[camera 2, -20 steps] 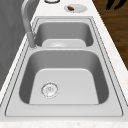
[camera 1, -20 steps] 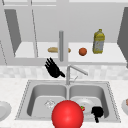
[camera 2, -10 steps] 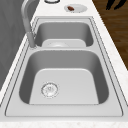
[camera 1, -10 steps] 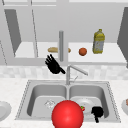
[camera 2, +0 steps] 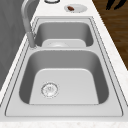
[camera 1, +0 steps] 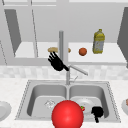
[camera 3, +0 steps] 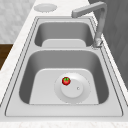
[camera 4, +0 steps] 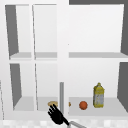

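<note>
Hands hovering apart over a double sink.
The left robot hand [camera 1: 57, 63] hangs spread wide beside the faucet [camera 1: 67, 72], before the shelf's bread roll [camera 1: 53, 49]. The right robot hand [camera 1: 97, 112] looks curled, empty, near the tomato [camera 3: 66, 80] on the plate [camera 3: 82, 96] in the right basin: probably light, smooth, easily bruised, best cupped around its sides.

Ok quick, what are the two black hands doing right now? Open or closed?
Left hand: open, fingers spread, in the air by the faucet, holding nothing.
Right hand: curled shut at the sink's front right, holding nothing.
</note>
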Available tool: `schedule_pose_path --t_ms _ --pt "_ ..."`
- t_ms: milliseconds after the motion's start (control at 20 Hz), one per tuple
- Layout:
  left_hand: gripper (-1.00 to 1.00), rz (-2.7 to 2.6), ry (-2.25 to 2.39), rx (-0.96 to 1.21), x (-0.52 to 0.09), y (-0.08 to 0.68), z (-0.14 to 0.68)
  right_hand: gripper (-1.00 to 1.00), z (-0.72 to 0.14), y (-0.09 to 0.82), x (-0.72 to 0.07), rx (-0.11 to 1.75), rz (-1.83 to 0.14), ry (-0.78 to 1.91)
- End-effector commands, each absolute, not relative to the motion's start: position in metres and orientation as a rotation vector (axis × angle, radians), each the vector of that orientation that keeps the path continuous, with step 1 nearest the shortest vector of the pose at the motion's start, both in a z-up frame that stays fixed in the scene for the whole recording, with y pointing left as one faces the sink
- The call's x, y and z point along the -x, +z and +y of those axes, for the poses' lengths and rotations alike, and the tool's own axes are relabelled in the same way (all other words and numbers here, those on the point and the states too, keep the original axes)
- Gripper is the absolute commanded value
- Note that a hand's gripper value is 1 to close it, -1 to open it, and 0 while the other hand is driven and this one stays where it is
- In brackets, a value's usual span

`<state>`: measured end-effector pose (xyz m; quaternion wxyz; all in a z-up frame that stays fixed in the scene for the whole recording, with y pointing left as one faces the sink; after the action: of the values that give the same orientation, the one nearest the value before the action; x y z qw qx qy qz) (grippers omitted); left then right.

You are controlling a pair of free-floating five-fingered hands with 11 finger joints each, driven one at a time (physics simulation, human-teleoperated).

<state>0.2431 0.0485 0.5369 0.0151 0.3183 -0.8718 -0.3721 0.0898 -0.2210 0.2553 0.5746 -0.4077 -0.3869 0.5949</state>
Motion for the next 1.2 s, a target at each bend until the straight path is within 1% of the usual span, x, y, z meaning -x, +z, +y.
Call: schedule_pose_path --t_ms 0,650,1150 --pt "-1.0 -2.726 -0.96 -1.062 -0.243 0.54 0.042 0.0 -0.221 0.255 -0.09 0.955 -0.906 1.394" --pt "-1.0 -2.705 -0.928 -1.038 -0.243 0.545 0.039 0.0 -0.221 0.255 -0.09 0.955 -0.906 1.394" --pt "-1.0 -2.708 -0.984 -1.025 -0.251 0.599 0.064 0.0 -0.221 0.255 -0.09 0.955 -0.906 1.394"
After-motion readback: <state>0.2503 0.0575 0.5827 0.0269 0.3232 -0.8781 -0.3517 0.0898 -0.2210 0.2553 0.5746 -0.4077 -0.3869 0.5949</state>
